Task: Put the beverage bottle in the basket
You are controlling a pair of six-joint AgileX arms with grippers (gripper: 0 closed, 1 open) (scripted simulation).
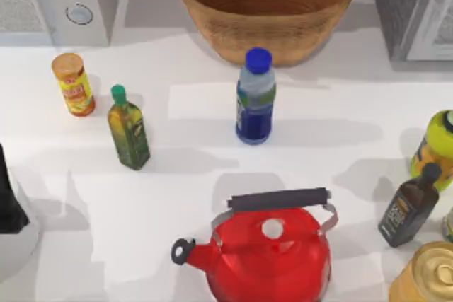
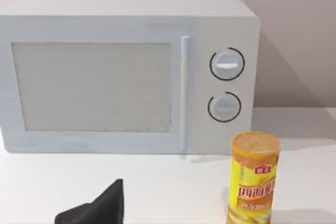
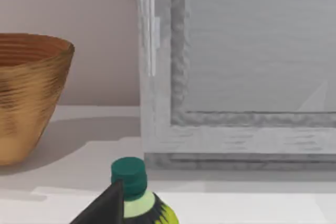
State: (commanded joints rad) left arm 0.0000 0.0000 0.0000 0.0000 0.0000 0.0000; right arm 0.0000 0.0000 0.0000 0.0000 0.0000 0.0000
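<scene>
While the large round woven wicker basket (image 1: 267, 12) sits at the far middle of the white desk (image 1: 333, 132), tan-brown and ribbed, what I can see of its bowl holds nothing. Just in front of it, near but not touching, stands the tall clear plastic beverage bottle (image 1: 255, 97) with its blue screw cap, blue-and-green label and dark blue lower body, upright in the middle of the desk.

On the left stand a green-capped olive-oil bottle (image 1: 128, 129) and, farther left, an orange cylindrical snack can (image 1: 73, 84), which rises before the pale grey microwave (image 2: 126, 72) with two round dials. Nearer the front edge, a red kettle (image 1: 265, 249) with a dark handle stands apart from the beverage bottle. On the right are a dark brown bottle with black cap (image 1: 409, 206), a yellow-green bottle with a green cap (image 3: 137, 195) and a gold-topped can (image 1: 428, 274).

My left arm (image 1: 10, 199) shows as a dark shape at the desk's left edge. Whether either pair of jaws is apart or together, I cannot tell.
</scene>
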